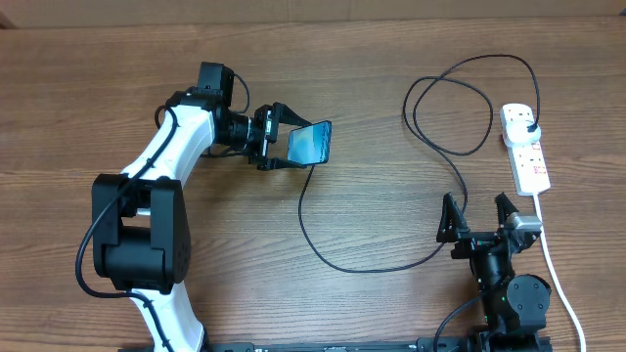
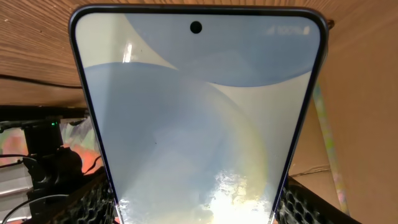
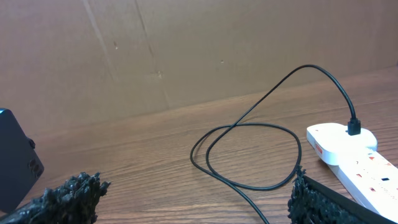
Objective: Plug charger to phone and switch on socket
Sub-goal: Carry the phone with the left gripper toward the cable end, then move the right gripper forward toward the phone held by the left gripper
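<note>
Grips the phone [image 1: 311,143] by its edges in the left gripper [image 1: 291,145], lit screen tilted, left of centre on the table [image 1: 372,59]. Trails the charger [image 1: 377,271] from the phone's lower edge, join unclear, looping across to the socket [image 1: 529,161] at far right. Shows the right gripper [image 1: 479,217] spread wide and empty, near the socket's front end.

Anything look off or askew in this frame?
Only the phone: it isn't lying flat but stands tilted, clamped in the left gripper. The charger appears to run from its lower edge in loose loops across the table to the socket. The right gripper is open and empty. Nothing looks spilled or damaged.
</note>
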